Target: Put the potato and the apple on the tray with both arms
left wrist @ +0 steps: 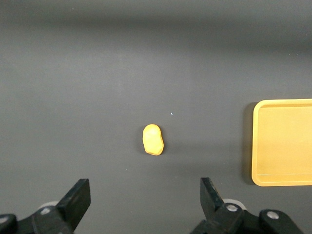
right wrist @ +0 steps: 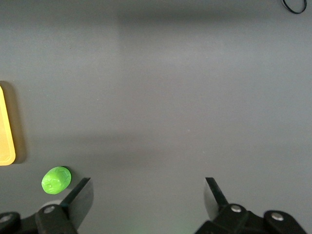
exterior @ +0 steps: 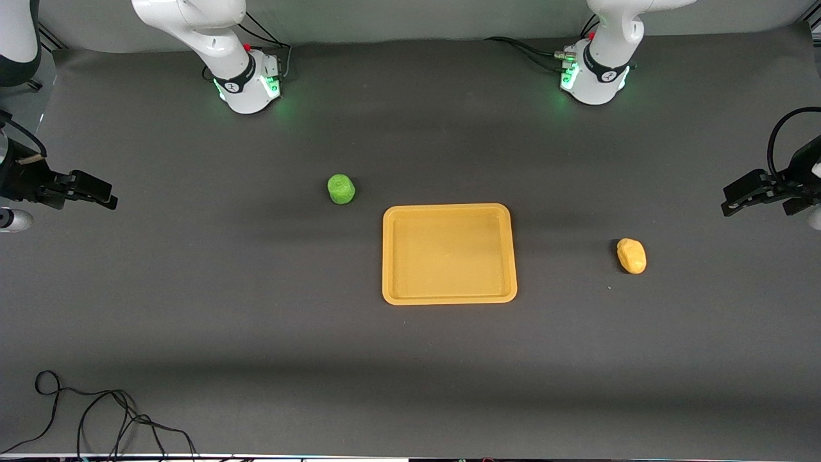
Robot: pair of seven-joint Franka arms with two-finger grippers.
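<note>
The orange-yellow tray [exterior: 449, 296] lies flat mid-table and holds nothing. The green apple [exterior: 340, 189] sits on the mat beside the tray's corner toward the right arm's end, a little farther from the front camera. The yellow-orange potato [exterior: 632, 255] lies toward the left arm's end, apart from the tray. My left gripper [exterior: 737, 196] hangs open and empty over the left arm's end; its wrist view shows the gripper [left wrist: 145, 195], the potato [left wrist: 153, 139] and the tray's rim [left wrist: 255, 146]. My right gripper [exterior: 96, 192] hangs open and empty over the right arm's end; its wrist view shows the gripper [right wrist: 147, 195], the apple [right wrist: 56, 180] and the tray's corner [right wrist: 6, 146].
The two green-lit arm bases [exterior: 247, 86] [exterior: 593, 80] stand along the table's edge farthest from the front camera. A loose black cable [exterior: 96, 410] lies near the front camera at the right arm's end; a loop of it shows in the right wrist view [right wrist: 297, 6].
</note>
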